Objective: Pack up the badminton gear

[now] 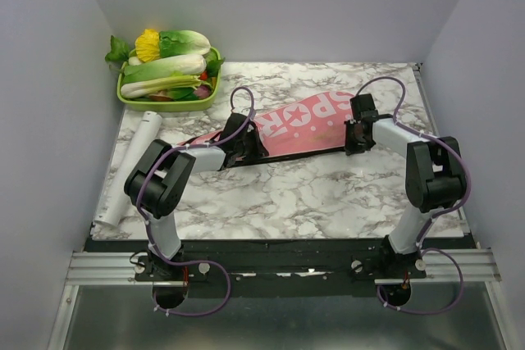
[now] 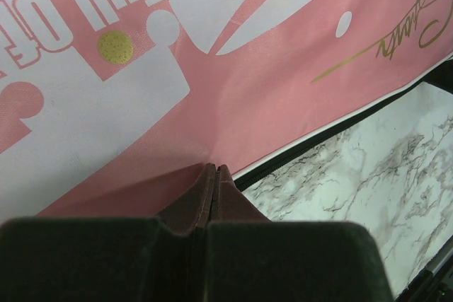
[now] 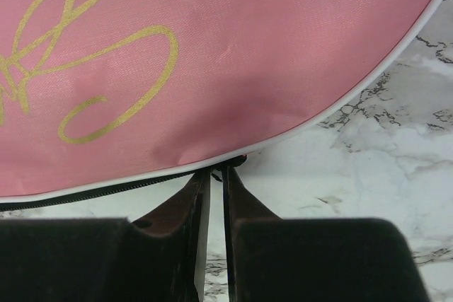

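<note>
The pink racket cover [image 1: 303, 125] with white "SPORT" lettering lies slantwise across the middle of the marble table [image 1: 312, 194]. My left gripper [image 1: 244, 145] is near the middle of its near long edge. In the left wrist view that gripper [image 2: 214, 169] is shut, pinching a raised fold of the cover [image 2: 248, 90] just inside the black zipper edge. My right gripper [image 1: 358, 142] is at the wide right end. There its jaws [image 3: 218, 167] stand a narrow slit apart at the cover's [image 3: 212, 54] white-piped rim, with a small dark zipper pull [image 3: 230, 163] between the tips. A long white tube [image 1: 131, 165] lies at the table's left edge.
A green tray [image 1: 168, 106] of leafy vegetables stands at the back left corner. Plain walls close in the table on the left, back and right. The arm bases sit on a black rail [image 1: 279, 256] at the near edge.
</note>
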Robot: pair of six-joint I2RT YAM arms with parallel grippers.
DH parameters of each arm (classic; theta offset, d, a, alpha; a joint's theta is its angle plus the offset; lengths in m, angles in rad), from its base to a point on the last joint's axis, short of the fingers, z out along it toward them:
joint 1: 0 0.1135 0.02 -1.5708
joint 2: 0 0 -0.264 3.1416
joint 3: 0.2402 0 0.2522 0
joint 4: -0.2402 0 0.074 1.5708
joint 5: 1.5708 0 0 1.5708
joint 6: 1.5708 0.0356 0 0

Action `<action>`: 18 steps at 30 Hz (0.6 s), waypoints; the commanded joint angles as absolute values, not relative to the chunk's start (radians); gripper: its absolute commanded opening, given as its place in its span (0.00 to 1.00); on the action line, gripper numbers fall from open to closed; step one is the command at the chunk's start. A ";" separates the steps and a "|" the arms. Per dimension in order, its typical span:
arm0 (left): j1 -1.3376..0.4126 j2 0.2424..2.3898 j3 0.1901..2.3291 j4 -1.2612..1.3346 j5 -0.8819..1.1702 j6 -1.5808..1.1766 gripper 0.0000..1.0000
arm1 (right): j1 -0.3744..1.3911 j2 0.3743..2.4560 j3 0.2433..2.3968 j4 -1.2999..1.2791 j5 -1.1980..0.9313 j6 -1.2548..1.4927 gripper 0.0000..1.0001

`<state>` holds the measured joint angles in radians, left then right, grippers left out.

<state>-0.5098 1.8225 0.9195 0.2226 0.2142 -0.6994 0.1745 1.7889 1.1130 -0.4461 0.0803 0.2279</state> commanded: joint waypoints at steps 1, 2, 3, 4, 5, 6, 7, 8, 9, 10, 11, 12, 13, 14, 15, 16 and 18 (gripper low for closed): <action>-0.508 1.807 0.911 0.213 0.221 -0.684 0.00 | 0.169 1.819 1.146 -0.472 0.045 0.233 0.15; -0.506 1.807 0.913 0.213 0.221 -0.684 0.00 | 0.170 1.819 1.146 -0.474 0.043 0.236 0.13; -0.506 1.807 0.913 0.213 0.221 -0.684 0.00 | 0.170 1.818 1.144 -0.474 0.041 0.236 0.12; -0.506 1.809 0.913 0.213 0.221 -0.684 0.00 | 0.172 1.818 1.144 -0.474 0.040 0.236 0.07; -0.506 1.809 0.914 0.213 0.222 -0.683 0.00 | 0.172 1.818 1.144 -0.476 0.038 0.238 0.05; -0.506 1.810 0.916 0.213 0.222 -0.681 0.00 | 0.170 1.818 1.143 -0.477 0.029 0.241 0.03; -0.506 1.813 0.917 0.212 0.224 -0.680 0.00 | 0.170 1.818 1.144 -0.477 0.022 0.241 0.01; -0.506 1.815 0.922 0.209 0.224 -0.678 0.00 | 0.170 1.818 1.143 -0.477 0.014 0.242 0.01; -0.506 1.819 0.922 0.207 0.225 -0.677 0.00 | 0.172 1.819 1.141 -0.476 0.005 0.247 0.01; -0.506 1.821 0.922 0.207 0.225 -0.676 0.00 | 0.175 1.818 1.140 -0.477 0.005 0.252 0.01; -0.506 1.824 0.926 0.204 0.227 -0.673 0.00 | 0.182 1.816 1.137 -0.476 0.006 0.256 0.01; -0.506 1.825 0.928 0.201 0.227 -0.672 0.00 | 0.186 1.813 1.134 -0.476 -0.023 0.261 0.01; -0.506 1.827 0.930 0.201 0.227 -0.670 0.00 | 0.190 1.809 1.129 -0.474 -0.040 0.271 0.01; -0.506 1.828 0.931 0.199 0.227 -0.669 0.00 | 0.201 1.806 1.126 -0.468 -0.058 0.276 0.01; -0.506 1.829 0.933 0.198 0.224 -0.667 0.00 | 0.206 1.802 1.124 -0.465 -0.078 0.281 0.01; -0.506 1.830 0.933 0.199 0.225 -0.667 0.00 | 0.212 1.799 1.117 -0.459 -0.107 0.294 0.01; -0.506 1.835 0.934 0.199 0.227 -0.664 0.00 | 0.236 1.799 1.121 -0.451 -0.118 0.308 0.01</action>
